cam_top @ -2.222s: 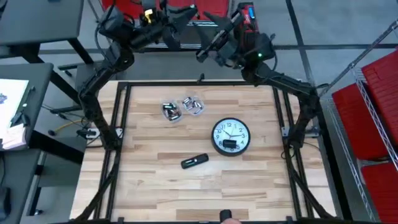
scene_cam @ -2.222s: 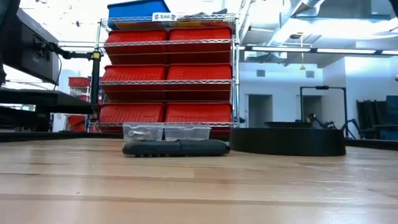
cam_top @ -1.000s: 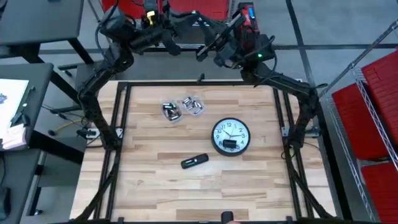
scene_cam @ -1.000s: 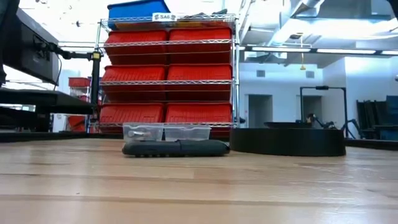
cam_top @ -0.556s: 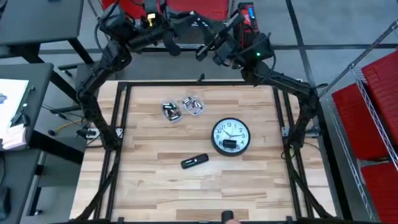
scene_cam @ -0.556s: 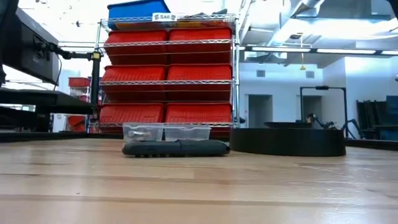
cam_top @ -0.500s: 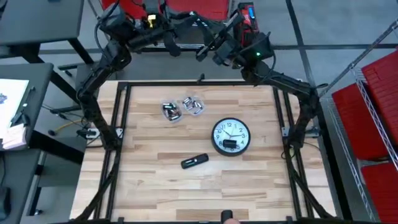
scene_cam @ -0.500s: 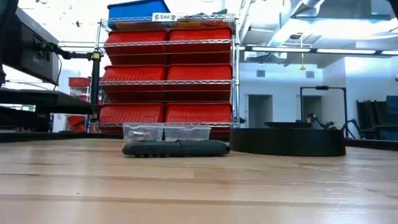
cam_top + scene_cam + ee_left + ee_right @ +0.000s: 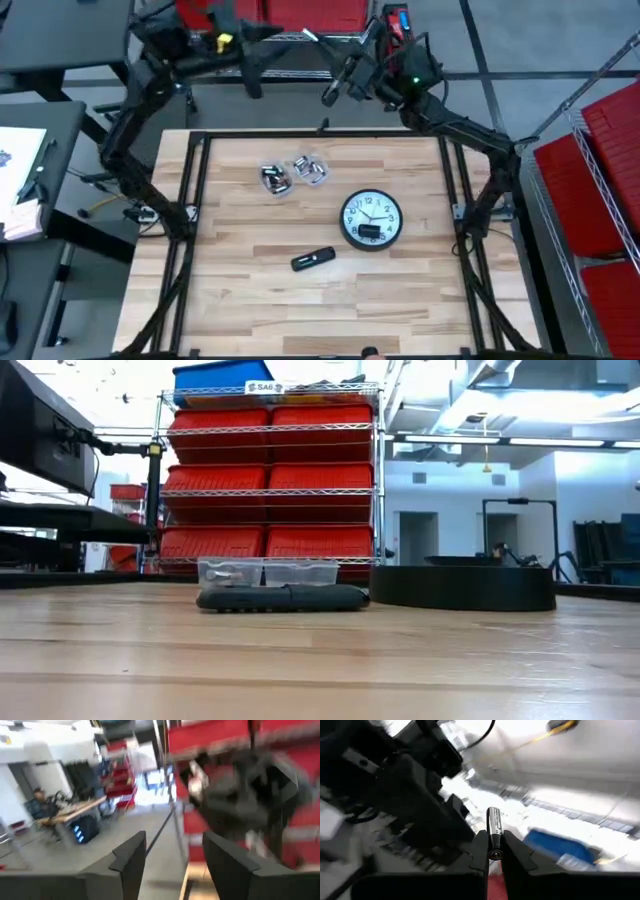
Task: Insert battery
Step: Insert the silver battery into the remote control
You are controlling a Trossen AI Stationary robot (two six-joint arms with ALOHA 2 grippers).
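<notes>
Nearest to you, at 6 o'clock on the tabletop [image 9: 240, 250], the black remote [image 9: 313, 259] is lying flat. A little past it, toward 3 o'clock, the round clock [image 9: 371, 219] is resting face up. Farther, toward 12 o'clock, two clear trays [image 9: 293, 174] are sitting just beside each other.

Beyond the far edge, both arms are staying high. Your right tool [image 9: 493, 854] is gripping a battery [image 9: 493, 832] by its lower end, fingers closed on it, and the rest is standing out free. The battery is stiff, smooth and light, so I judge it can slip or tilt; a hold nearer the middle would be safer. Your left tool [image 9: 172, 865] is standing open with nothing between the fingers, also at 12 o'clock.

Insertion is not yet begun.
</notes>
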